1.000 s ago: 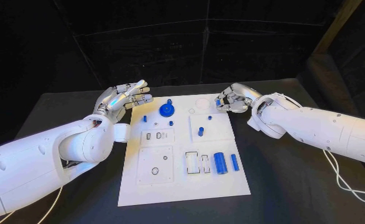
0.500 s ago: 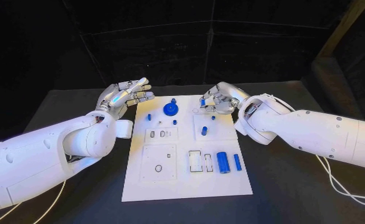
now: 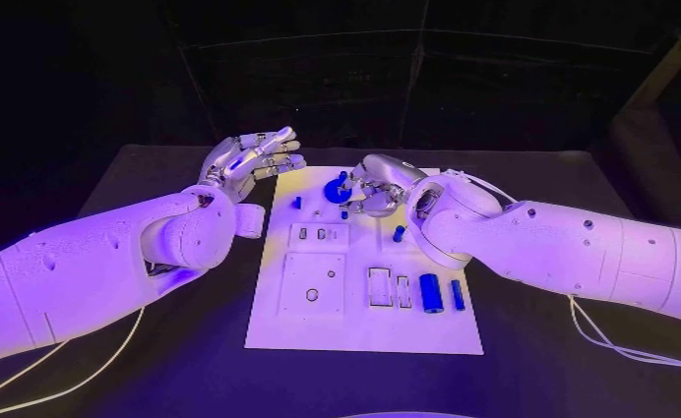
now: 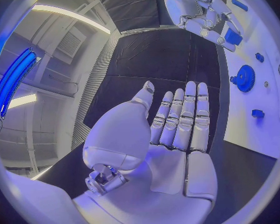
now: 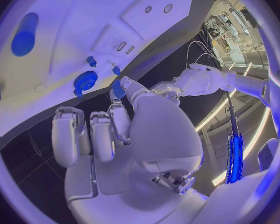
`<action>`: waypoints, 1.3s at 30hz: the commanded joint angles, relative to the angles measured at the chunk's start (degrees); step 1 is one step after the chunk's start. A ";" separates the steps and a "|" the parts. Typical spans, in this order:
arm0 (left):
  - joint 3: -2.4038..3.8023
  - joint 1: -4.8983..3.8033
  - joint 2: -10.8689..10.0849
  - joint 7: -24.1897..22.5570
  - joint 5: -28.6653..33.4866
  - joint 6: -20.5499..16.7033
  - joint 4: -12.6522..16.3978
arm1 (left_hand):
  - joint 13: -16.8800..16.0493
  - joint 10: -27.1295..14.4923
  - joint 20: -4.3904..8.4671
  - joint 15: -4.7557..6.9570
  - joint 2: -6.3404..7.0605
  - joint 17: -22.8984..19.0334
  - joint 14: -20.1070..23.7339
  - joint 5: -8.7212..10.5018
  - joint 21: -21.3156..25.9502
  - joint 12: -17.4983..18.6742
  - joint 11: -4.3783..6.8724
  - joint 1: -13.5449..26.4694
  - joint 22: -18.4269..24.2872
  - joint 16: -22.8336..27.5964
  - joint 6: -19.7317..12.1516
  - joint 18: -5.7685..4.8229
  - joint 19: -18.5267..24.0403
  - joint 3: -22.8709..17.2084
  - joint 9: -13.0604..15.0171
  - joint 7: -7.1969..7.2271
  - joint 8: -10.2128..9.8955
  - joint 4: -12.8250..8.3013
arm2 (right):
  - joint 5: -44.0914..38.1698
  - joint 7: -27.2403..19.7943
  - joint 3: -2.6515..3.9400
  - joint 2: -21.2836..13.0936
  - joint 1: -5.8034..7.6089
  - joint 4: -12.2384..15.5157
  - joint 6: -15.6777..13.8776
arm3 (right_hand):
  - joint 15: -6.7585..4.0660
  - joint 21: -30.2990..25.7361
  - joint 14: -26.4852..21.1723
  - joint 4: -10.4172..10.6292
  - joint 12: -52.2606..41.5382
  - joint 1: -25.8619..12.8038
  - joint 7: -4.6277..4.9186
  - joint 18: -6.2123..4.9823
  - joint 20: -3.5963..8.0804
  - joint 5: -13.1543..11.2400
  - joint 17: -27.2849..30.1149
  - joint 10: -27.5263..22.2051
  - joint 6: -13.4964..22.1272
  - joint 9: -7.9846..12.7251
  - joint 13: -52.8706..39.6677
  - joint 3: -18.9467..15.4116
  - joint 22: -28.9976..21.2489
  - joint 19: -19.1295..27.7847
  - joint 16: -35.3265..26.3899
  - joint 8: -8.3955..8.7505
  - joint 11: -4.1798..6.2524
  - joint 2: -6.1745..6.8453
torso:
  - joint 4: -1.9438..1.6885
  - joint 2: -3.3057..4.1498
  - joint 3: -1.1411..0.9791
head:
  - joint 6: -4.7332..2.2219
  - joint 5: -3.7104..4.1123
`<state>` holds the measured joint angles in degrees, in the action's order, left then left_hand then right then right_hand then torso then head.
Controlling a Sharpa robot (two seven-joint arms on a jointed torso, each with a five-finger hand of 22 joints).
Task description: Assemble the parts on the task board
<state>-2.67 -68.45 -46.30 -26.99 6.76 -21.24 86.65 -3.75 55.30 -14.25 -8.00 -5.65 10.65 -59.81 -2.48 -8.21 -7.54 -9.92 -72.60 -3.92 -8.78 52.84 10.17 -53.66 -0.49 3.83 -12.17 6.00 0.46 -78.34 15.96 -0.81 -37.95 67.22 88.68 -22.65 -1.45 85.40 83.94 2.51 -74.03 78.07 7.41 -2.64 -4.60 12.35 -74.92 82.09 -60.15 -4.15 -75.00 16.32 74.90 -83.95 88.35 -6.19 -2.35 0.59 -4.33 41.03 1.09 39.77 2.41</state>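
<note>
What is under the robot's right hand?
Under the silver right hand lies the far end of the white task board. A round blue toothed gear peeks out beside the fingers. The hand covers whatever sits directly beneath it.

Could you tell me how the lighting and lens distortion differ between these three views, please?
Head view: violet light washes the task board, background dark, edges straight. Left wrist view: fisheye bends the board's edge beside the open left hand. Right wrist view: fisheye too, bright ceiling strips beyond the right hand.

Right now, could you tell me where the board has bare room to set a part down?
The board's near edge, below the cylinders, is bare. The far end is crowded: gear, small pegs and the right hand over them.
</note>
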 commanded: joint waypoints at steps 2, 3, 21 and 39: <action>0.05 -0.11 0.11 -0.15 -0.11 0.83 0.04 | -0.04 0.57 -0.13 0.14 -0.33 0.07 -0.42 -0.25 0.37 0.14 -0.01 -0.29 0.00 0.30 0.46 0.37 -0.46 0.24 0.03 0.07 -0.08 0.00 | -6.01 2.78 -0.34 2.03 -0.38 -0.93 3.15 | -0.29 0.19 5.44 0.05 0.21 -0.24 -0.08 0.35 0.18 -0.39 -12.46 -0.56 -0.08 -0.03 -2.34 0.08 4.29 -0.87 0.29 -0.16 0.02 0.42 | 0.13 -0.11 -0.08 | 0.76 -1.77; 0.05 -0.11 0.12 -0.10 -0.11 0.91 0.02 | -0.05 0.62 -0.13 0.14 -0.34 0.07 -0.44 -0.26 0.38 0.13 -0.01 -0.30 0.00 0.30 0.49 0.37 -0.48 0.25 0.03 0.08 -0.07 0.00 | -6.36 2.80 -0.41 2.50 -0.46 -1.22 3.26 | -0.29 0.18 5.44 0.05 0.21 -0.24 -0.08 0.35 0.18 -0.39 -12.46 -0.56 -0.08 -0.03 -2.34 0.08 4.29 -0.87 0.29 -0.16 0.02 0.43 | 0.13 -0.12 -0.06 | 0.74 -1.93; 0.06 -0.12 0.51 0.08 -0.11 1.29 -0.21 | -0.05 0.66 -0.12 0.15 -0.32 0.09 -0.45 -0.26 0.41 0.13 -0.01 -0.31 0.00 0.32 0.50 0.36 -0.50 0.29 0.03 0.07 -0.09 -0.02 | -8.19 3.51 -1.28 6.79 -2.29 -4.40 5.44 | -0.30 0.24 5.42 -0.04 0.10 -0.35 -0.07 0.37 0.18 -0.37 -12.38 -0.47 -0.19 -0.04 -2.45 0.10 4.42 -0.94 0.25 -0.15 0.02 0.71 | 0.21 -0.05 -0.18 | 1.58 -3.20; 0.05 -0.11 0.74 0.18 -0.11 1.50 -0.35 | -0.05 0.70 -0.12 0.15 -0.33 0.10 -0.46 -0.25 0.43 0.13 -0.01 -0.29 0.00 0.34 0.52 0.36 -0.51 0.32 0.02 0.07 -0.11 -0.01 | -7.85 3.88 -1.34 6.65 -3.17 -4.74 6.81 | -0.29 0.24 5.40 0.00 0.26 -0.67 -0.06 0.38 0.18 -0.36 -12.30 -0.52 -0.26 -0.04 -2.34 0.02 4.44 -0.96 0.20 -0.10 0.01 1.05 | 0.16 -0.08 -0.19 | 2.24 -3.23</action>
<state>-2.67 -68.47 -45.63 -26.56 6.76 -20.56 86.30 -3.75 55.69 -14.45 -7.80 -5.65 10.68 -60.01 -2.48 -7.99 -7.54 -9.92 -72.60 -3.93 -8.81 52.84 10.18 -53.87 -0.50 3.83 -12.17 6.00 0.47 -85.87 19.63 -2.16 -31.29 64.00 83.89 -16.59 -1.45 85.40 83.94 2.49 -74.03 77.40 7.32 -2.65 -4.60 11.97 -74.90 82.09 -59.96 -4.16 -74.99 16.28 74.91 -83.95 88.35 -6.09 -2.35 1.28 -4.13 40.97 0.86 41.95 -0.83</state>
